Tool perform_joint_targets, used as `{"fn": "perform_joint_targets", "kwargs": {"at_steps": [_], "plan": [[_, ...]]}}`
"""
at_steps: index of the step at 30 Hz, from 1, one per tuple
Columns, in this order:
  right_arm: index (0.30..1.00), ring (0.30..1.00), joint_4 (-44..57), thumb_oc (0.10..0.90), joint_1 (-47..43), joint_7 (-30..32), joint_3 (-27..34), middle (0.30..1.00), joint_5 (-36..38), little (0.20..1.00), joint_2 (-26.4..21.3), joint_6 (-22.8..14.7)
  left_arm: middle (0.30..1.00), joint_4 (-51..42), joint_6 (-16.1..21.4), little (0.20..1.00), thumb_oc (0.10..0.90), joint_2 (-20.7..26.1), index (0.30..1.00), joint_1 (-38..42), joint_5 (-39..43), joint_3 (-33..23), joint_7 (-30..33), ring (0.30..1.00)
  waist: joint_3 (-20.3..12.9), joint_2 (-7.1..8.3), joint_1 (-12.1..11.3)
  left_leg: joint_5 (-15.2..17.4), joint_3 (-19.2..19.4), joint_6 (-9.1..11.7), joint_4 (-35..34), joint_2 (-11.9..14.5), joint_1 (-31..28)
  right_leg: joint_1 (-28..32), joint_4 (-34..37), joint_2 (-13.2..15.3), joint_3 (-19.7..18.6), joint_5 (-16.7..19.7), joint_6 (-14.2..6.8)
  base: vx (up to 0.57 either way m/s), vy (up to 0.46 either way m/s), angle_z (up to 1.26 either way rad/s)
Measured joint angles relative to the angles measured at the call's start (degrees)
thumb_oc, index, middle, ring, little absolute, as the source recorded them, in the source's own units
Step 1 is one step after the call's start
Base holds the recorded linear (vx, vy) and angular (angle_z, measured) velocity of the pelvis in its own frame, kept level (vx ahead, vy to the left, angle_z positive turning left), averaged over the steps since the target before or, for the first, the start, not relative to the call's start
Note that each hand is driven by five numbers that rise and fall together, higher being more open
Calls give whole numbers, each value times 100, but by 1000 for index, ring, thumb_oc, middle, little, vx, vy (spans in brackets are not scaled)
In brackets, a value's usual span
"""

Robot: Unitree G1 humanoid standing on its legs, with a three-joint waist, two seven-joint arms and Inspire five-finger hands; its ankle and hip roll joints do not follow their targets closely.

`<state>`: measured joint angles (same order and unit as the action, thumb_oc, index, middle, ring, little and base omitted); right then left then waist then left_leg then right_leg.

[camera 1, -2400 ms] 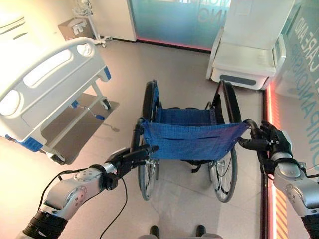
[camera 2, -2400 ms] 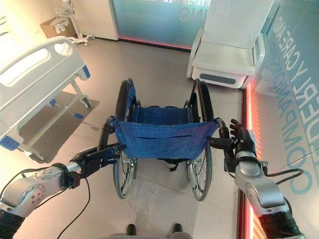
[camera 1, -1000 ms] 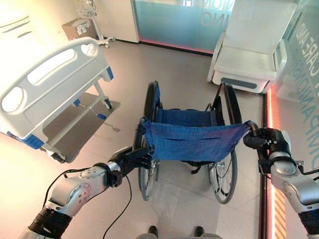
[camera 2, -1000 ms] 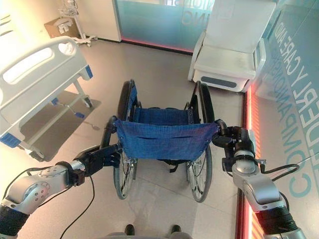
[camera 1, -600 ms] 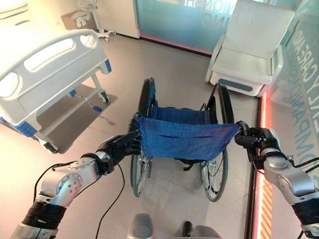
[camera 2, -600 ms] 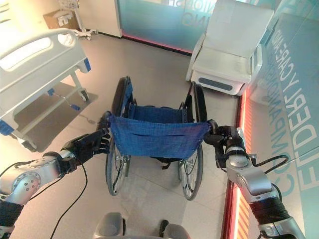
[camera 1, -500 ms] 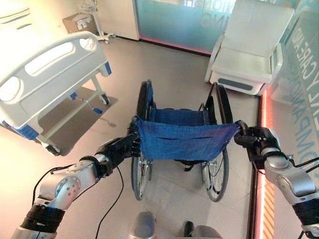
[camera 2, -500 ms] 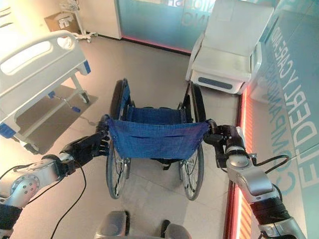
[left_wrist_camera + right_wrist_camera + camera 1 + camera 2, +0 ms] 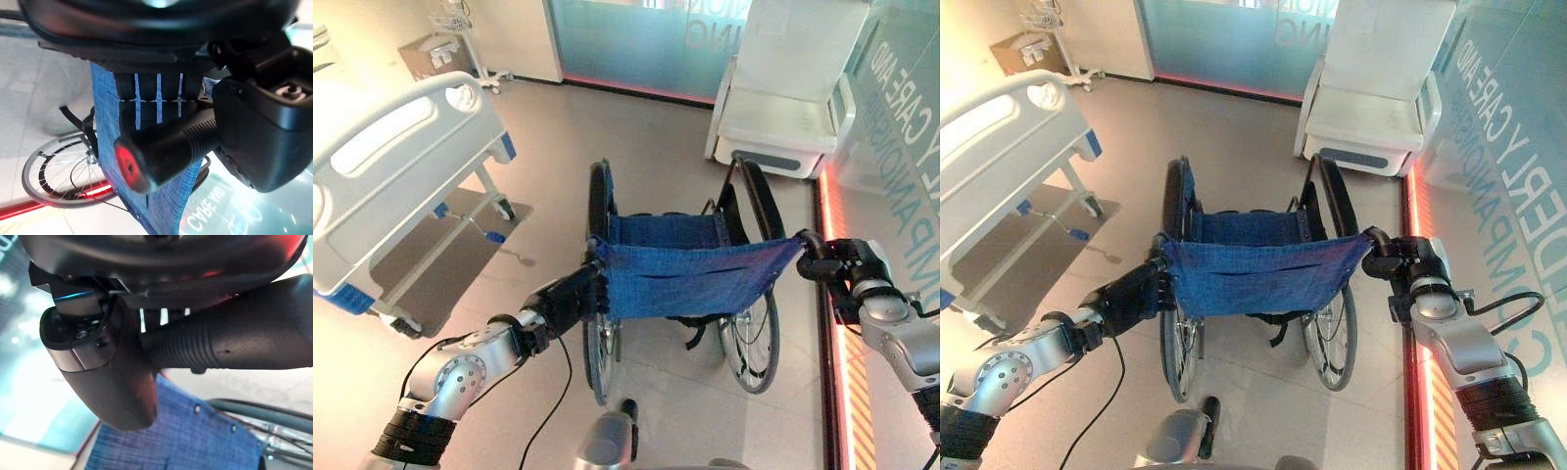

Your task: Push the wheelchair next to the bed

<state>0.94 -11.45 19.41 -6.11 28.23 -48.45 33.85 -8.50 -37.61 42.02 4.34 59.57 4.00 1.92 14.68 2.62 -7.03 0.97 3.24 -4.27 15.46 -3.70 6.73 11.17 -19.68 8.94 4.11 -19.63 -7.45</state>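
Observation:
A wheelchair [image 9: 690, 274] with a blue fabric back and seat and black wheels stands on the floor in front of me, facing away. My left hand [image 9: 570, 297] is shut on its left push handle [image 9: 161, 152], whose ribbed black grip shows in the left wrist view. At the chair's right my right hand [image 9: 847, 266] is shut on the right push handle [image 9: 230, 347]. The white hospital bed [image 9: 391, 176], with blue corner bumpers, stands to the left of the wheelchair, a floor gap apart.
A white recliner chair [image 9: 783, 98] stands ahead on the right against a frosted glass wall [image 9: 626, 39]. A red light strip [image 9: 832, 323] runs along the floor by the right wall. A stand and a cardboard box [image 9: 435, 54] are in the far left corner.
My right hand went from open beside its push handle to shut on it. The view has shifted as I move; the wheelchair sits slightly further right and the bed nearer the left edge.

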Motion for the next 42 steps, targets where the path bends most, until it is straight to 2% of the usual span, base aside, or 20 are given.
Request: {"fn": "perform_joint_targets", "kwargs": {"at_steps": [3, 5, 8, 9, 11, 14, 16, 19, 21, 22, 24, 26, 28, 29, 30, 33, 35, 37, 40, 42], "plan": [[300, 300, 92, 400, -3, 120, 101, 300, -3, 300, 22, 17, 300, 99, -3, 300, 400, 32, 300, 231, -152, 4, -168, 300, -19, 1, 227, 63, -56, -189, -86, -208, -98, -704, -1460, 244, 51, 181, -125, 305, 122, 11], [300, 300, 108, 400, -43, 178, 118, 300, -6, 300, 113, 16, 300, 211, -3, 300, 400, 49, 300, 388, -154, 2, -181, 300, -23, 7, 240, 9, -145, -208, -224, -238, -209, -824, -1579, 138, 46, 169, -87, 249, -9, -8], [300, 300, 124, 400, -275, 194, 95, 300, -28, 300, 307, 6, 300, 302, 97, 300, 400, 89, 300, 518, -309, -67, -120, 300, -13, -73, 97, -105, -817, -58, -593, -228, -391, -738, -345, -242, 298, 87, 73, 254, -59, -48], [300, 300, 158, 400, -408, 193, 78, 300, -31, 300, 342, 4, 300, 363, 175, 300, 400, 77, 300, 534, -359, -91, -89, 300, -1, -140, 68, -110, -949, -34, -619, -233, -390, -523, 758, -466, 285, 336, 263, 325, -85, -41], [300, 300, 168, 400, -468, 193, 61, 300, -80, 300, 342, 4, 300, 599, 239, 300, 400, -88, 300, 622, -369, -82, -58, 300, 2, -212, 234, -140, -837, 38, -596, -345, -369, -201, 1062, -505, 313, 673, 246, 327, -108, 43], [300, 300, -88, 400, -452, 198, 49, 300, -80, 300, 330, -13, 300, 839, 387, 300, 400, -284, 300, 875, -415, 197, 22, 300, 126, -308, 498, -8, -1191, -58, -609, -261, -718, -987, -924, -614, 55, 232, 314, 492, -215, 68], [300, 300, 52, 400, -500, 200, 113, 300, -69, 300, 244, -21, 300, 865, 460, 300, 400, -396, 300, 887, -482, 157, 71, 300, 288, -321, 583, 136, -1586, -106, -554, -372, -766, -1666, -920, -663, -335, 185, 401, 579, -238, 33], [300, 300, 240, 400, -470, 197, 119, 300, -25, 300, 191, 37, 300, 862, 471, 300, 400, -342, 300, 865, -543, 128, 120, 300, 463, -401, 768, 364, -1767, -104, -330, -326, -838, -2134, 212, -512, -610, 712, -160, 630, -277, 53], [300, 300, 324, 400, -299, 197, 145, 300, -18, 300, 255, 76, 300, 768, 478, 300, 400, -284, 300, 748, -541, 86, 104, 300, 463, -163, 855, 610, -1854, -57, -78, -333, -848, -2041, 890, -188, -656, 946, -326, 460, -198, 87], [300, 300, 337, 400, -286, 198, 159, 300, -17, 300, 314, 88, 300, 721, 505, 300, 400, -373, 300, 719, -541, -15, 119, 300, 476, -39, 846, 697, -1888, -75, -93, -200, -856, -2079, 404, -168, -474, 1102, -329, 496, -158, 80], [300, 300, 323, 400, -350, 196, 151, 300, -13, 300, 384, 220, 300, 637, 512, 300, 400, -281, 300, 719, -537, -32, 162, 300, 373, 176, 868, 785, -1836, 81, -181, -85, -903, -2058, 231, -179, -414, 1200, -134, 461, -163, 85], [300, 300, 154, 400, -633, 172, 84, 300, -39, 300, 354, 256, 300, 594, 500, 300, 400, -377, 300, 670, -522, -29, 256, 300, 356, -59, 905, 1252, -1400, 725, 2588, 36, -511, -1934, 180, -394, -128, 1485, 268, 429, -218, 61], [300, 300, 136, 400, -739, 138, 22, 300, -21, 300, 149, 377, 300, 508, 442, 300, 400, -426, 300, 624, -475, -22, 280, 300, 344, -177, 892, 721, -1363, 1162, 3462, -8, -250, -1846, 184, -501, -10, 1553, 486, 367, -163, 26], [300, 300, 114, 400, -764, 134, 20, 300, -29, 300, 112, 428, 300, 510, 383, 300, 400, -520, 300, 603, -465, -21, 266, 300, 359, -147, 746, 96, -1368, 1526, 3705, -101, -58, -1730, 323, -514, -76, 1594, 573, 401, -86, 8], [300, 300, 113, 400, -785, 132, -13, 300, -27, 300, 65, 472, 300, 508, 350, 300, 400, -583, 300, 522, -465, -21, 276, 300, 361, -197, 685, -443, -1370, 1446, 4043, -166, 178, -1543, 519, -530, -104, 1655, 657, 478, -71, -13], [300, 300, 116, 400, -787, 95, -146, 300, -24, 300, 21, 471, 300, 436, 347, 300, 400, -529, 300, 247, -433, -29, 261, 300, 367, -209, 456, 119, -936, 786, 3230, -187, 283, -1201, 853, -597, -248, 1658, 774, 397, -10, -26], [300, 300, 122, 400, -787, 45, -208, 300, -21, 300, 23, 471, 300, 380, 346, 300, 400, -421, 300, 82, -261, -44, 256, 300, 366, -218, 402, 200, -727, 662, 1973, -127, 252, -960, 1049, -688, -243, 1627, 857, 474, 51, -9], [300, 300, -14, 400, -849, 46, -311, 300, -26, 300, 35, 469, 300, 391, 347, 300, 400, -368, 300, 55, -144, -35, 229, 300, 366, -219, 255, 160, -576, 670, 275, 25, 226, -709, 1216, -823, -330, 1571, 917, 646, 108, -16], [300, 300, -284, 400, -881, 9, -366, 300, -29, 300, 152, 393, 300, 374, 378, 300, 400, -379, 300, 32, -142, -26, 229, 300, 336, -393, 90, -127, -411, 1112, -1381, 598, 362, -277, 1334, -1194, -349, 1358, 1049, 526, 118, -15], [300, 300, -280, 400, -731, -28, -333, 300, -25, 300, 163, 328, 300, 315, 376, 300, 400, -346, 300, -47, -145, -22, 229, 300, 315, -417, -31, -150, -457, 1143, -1438, 722, 550, -32, 1275, -1224, -410, 1102, 1063, 475, 161, -29]]}}
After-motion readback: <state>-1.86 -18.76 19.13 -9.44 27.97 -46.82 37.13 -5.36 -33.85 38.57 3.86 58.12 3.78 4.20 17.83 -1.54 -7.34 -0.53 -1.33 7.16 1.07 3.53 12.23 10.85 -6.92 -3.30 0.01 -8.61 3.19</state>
